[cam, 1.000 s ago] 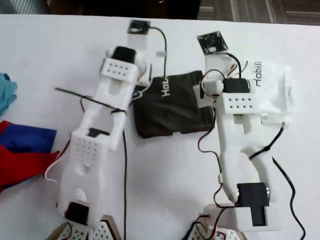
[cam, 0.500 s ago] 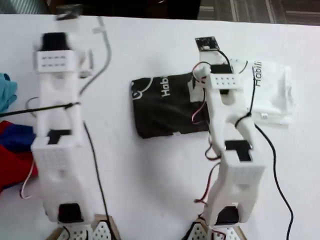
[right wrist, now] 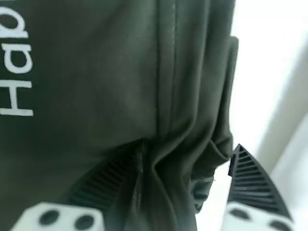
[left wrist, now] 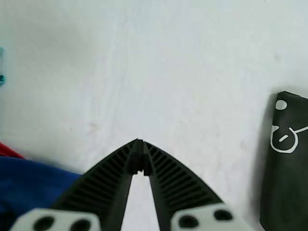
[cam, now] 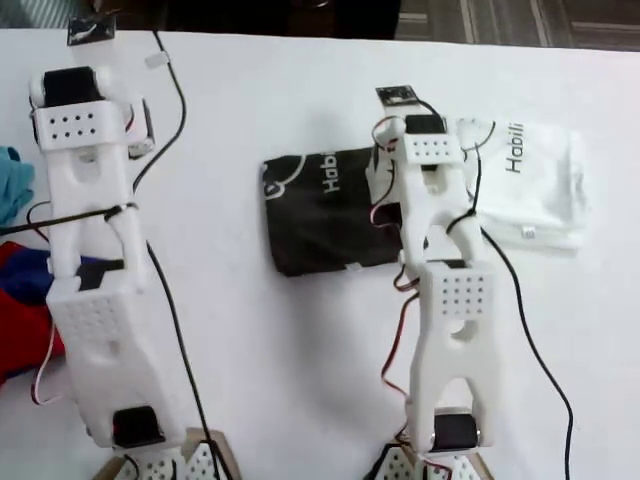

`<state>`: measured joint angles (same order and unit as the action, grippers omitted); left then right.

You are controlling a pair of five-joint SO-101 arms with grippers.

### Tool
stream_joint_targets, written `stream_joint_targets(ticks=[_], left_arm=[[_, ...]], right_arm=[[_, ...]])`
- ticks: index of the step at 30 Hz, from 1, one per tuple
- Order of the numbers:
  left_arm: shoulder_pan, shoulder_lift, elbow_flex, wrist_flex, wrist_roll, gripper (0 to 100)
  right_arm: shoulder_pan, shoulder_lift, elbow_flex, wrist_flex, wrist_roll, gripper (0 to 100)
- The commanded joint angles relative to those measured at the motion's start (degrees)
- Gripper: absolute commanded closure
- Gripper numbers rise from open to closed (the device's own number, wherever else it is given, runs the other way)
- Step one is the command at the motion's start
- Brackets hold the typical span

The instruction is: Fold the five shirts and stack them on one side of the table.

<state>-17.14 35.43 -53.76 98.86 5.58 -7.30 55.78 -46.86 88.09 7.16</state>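
A folded black shirt (cam: pixel 320 215) lies mid-table, and a folded white shirt (cam: pixel 530 185) lies just to its right. The right arm (cam: pixel 430 150) reaches over the black shirt's right edge. In the right wrist view, my right gripper (right wrist: pixel 187 149) is open with bunched black fabric (right wrist: pixel 120 72) between its fingers. The left arm (cam: pixel 85 130) stretches along the table's left side. My left gripper (left wrist: pixel 139 144) is shut and holds nothing, hanging over bare table near a blue shirt (left wrist: pixel 29 187). The black shirt's corner (left wrist: pixel 286 159) is off to one side.
Unfolded shirts lie at the table's left edge: a teal one (cam: pixel 12 185) and a red one (cam: pixel 20 340) with the blue one on it. The table's far edge (cam: pixel 300 35) runs along the top. Cables hang from both arms.
The left arm swung from the black shirt's left edge to the far left of the table. The right arm moved left from the white shirt to the black shirt's right edge.
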Motion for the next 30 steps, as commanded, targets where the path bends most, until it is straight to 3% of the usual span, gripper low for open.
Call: stream_joint_targets(ticks=[1,5,8,9,17,22,30], left_arm=[[-0.5,-3.9,-0.6,0.1,-0.2,97],[-0.4,-4.0,-0.6,0.1,-0.1,97],[-0.4,-4.0,-0.6,0.3,-0.1,97],[-0.4,-4.0,-0.6,0.3,-0.1,97],[-1.1,-4.0,-0.5,0.8,-0.5,97],[-1.2,-4.3,2.7,1.5,-1.9,97],[-1.3,-4.1,5.2,1.3,-1.9,97]], right_arm=[[-0.7,6.9,-9.8,7.4,-0.4,72.2],[-1.4,12.4,-18.9,11.8,0.6,76.7],[-3.8,14.2,-22.0,13.0,8.0,97.6],[-4.6,14.2,-22.2,13.1,9.4,98.8],[-4.6,12.6,-26.5,13.1,9.7,97.8],[-1.9,3.6,-25.8,13.2,10.3,97.8],[2.9,-16.7,-15.6,13.2,21.5,97.8]])
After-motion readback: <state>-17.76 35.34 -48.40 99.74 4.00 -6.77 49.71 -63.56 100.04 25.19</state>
